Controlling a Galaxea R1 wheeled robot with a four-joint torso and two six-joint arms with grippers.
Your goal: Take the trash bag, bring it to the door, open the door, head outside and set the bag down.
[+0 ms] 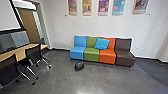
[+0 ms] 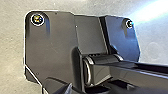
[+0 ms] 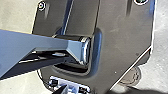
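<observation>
A small black trash bag (image 1: 79,66) rests on the grey floor in front of the coloured seats, near the middle of the head view. Far to the left, beyond the tables, is a brown wooden door (image 1: 29,23) in a recess of the wall. A dark part of my left gripper (image 2: 66,89) pokes in at the edge of the left wrist view, and a dark part of my right gripper (image 3: 64,89) does so in the right wrist view. How either one stands cannot be made out. The bag lies on the floor, apart from both.
A row of blue, green, orange and brown seats (image 1: 91,54) stands against the back wall, with a blue cushion (image 1: 102,43) on it. On the left are a wooden-topped table (image 1: 18,52) and black wheeled chairs (image 1: 33,54). Grey floor (image 1: 60,75) stretches ahead.
</observation>
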